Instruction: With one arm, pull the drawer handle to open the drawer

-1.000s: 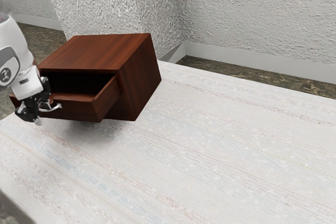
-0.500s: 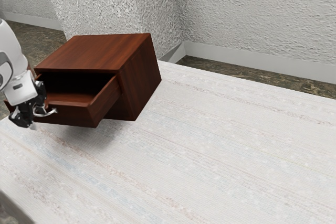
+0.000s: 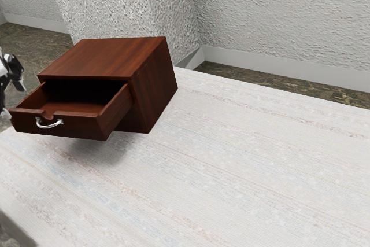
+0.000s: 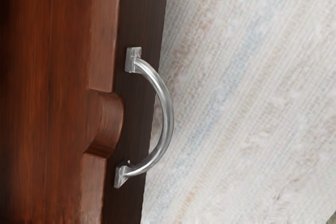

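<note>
1. The handle point(image 3: 48, 123) is a metal bow at the centre of the drawer front, over the worktop point(image 3: 243, 166) near its left edge in the ext. view.
2. Its long axis runs horiz. along the front, parallel to the worktop. The bow bulges outward, away from the cabinet point(image 3: 115, 56).
3. In the wrist view the handle point(image 4: 157, 114) has both feet on the dark front face, w/ nothing on it.
4. The gripper point(image 3: 7, 76) is at the ext. view's left edge, up and left of the handle, apart from it, no contact. Whether it is open or closed: cannot tell.
5. The drawer point(image 3: 81, 110) stands open, partway out, w/ its front facing the ext. view's lower left.
6. The cabinet sits toward the worktop's far left corner, w/ a textured wall point(image 3: 277, 10) behind.
</note>
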